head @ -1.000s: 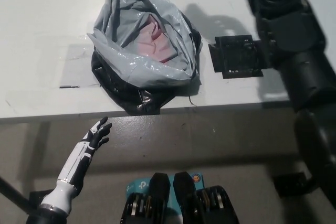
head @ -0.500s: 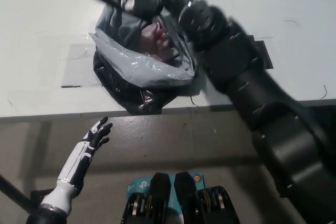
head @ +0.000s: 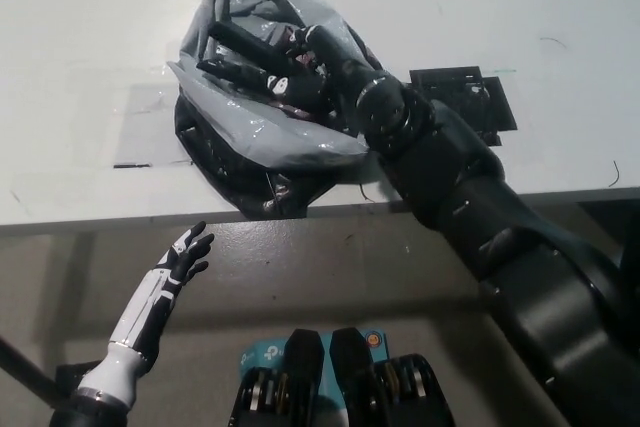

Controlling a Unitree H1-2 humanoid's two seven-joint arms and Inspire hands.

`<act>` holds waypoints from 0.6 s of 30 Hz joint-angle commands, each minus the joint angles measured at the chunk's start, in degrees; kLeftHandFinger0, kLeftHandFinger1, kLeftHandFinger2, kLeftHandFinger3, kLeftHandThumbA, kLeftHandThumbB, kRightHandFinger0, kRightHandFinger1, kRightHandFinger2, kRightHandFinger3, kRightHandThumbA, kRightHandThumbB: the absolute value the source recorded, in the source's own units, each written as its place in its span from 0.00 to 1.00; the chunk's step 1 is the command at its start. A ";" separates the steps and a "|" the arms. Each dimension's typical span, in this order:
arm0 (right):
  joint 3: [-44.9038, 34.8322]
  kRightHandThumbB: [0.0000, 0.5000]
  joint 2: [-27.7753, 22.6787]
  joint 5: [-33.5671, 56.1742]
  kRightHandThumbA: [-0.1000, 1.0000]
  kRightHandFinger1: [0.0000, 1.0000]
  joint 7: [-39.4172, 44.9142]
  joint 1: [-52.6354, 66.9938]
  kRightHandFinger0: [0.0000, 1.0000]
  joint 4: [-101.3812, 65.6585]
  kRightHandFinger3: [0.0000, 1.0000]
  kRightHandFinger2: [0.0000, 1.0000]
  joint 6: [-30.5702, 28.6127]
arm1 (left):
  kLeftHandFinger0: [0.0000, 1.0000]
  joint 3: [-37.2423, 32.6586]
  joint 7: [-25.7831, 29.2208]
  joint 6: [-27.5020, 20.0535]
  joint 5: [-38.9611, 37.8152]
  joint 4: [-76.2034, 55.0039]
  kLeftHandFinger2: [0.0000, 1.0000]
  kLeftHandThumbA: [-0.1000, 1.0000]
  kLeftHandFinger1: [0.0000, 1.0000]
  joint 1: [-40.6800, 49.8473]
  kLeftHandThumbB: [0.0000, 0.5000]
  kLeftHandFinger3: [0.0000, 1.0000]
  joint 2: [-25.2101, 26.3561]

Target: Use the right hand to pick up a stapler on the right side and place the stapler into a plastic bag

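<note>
White, the left hand (head: 185,252) rests nearest the body at 7 o'clock, below the table edge. It holds nothing and its fingers are spread. It appears parked there to keep out of the working arm's way.

The table (head: 80,177) is pale and its near edge crosses the middle of the view. The black right arm (head: 480,217) comes up over that edge from 5 o'clock, slanting toward 11 o'clock. That angle suits a reach into the bag from its open side.

The plastic bag (head: 260,132), grey with a black underside, lies crumpled at 11 o'clock near the table edge, its mouth gaping upward. The right hand (head: 265,62) sits inside that mouth, low among the folds, where a release would drop the load into the bag.

Black on black, the stapler cannot be separated from the hand. A dark bar shows there, but whether the hand grips it or has let go cannot be told. Judged: placement step, at or near release.

A black patch (head: 470,97) lies on the table at 2 o'clock, just beyond the arm. No stapler shows on it.
</note>
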 commanded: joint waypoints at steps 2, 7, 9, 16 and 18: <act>1.27 0.68 -0.13 -2.50 0.56 1.00 -6.92 -2.31 0.87 -1.88 1.00 1.00 -5.63 | 1.00 0.30 -0.31 -0.82 0.20 -1.87 1.00 1.00 1.00 -0.64 0.68 1.00 0.28; 3.46 0.92 -1.10 -4.24 0.82 1.00 -4.55 -2.68 1.00 -2.55 1.00 1.00 -7.62 | 1.00 0.35 -0.37 -0.46 0.04 -1.98 1.00 1.00 1.00 -0.89 0.66 1.00 0.29; 4.78 0.98 -1.56 -5.30 0.86 1.00 -4.38 -2.83 1.00 -3.32 1.00 1.00 -8.46 | 1.00 0.32 -0.41 -0.34 0.05 -2.06 1.00 1.00 1.00 -0.93 0.65 1.00 0.30; 7.15 1.00 -1.79 -7.40 1.00 1.00 -5.28 -3.08 1.00 -6.08 1.00 1.00 -8.30 | 1.00 0.38 -0.45 -1.06 -0.15 -1.91 1.00 1.00 1.00 -0.58 0.61 1.00 0.26; 7.04 1.00 -2.12 -7.44 1.00 1.00 -5.05 -3.09 1.00 -8.02 1.00 1.00 -8.47 | 1.00 0.41 -0.64 -1.11 -0.64 -1.89 1.00 1.00 1.00 -0.50 0.60 1.00 0.14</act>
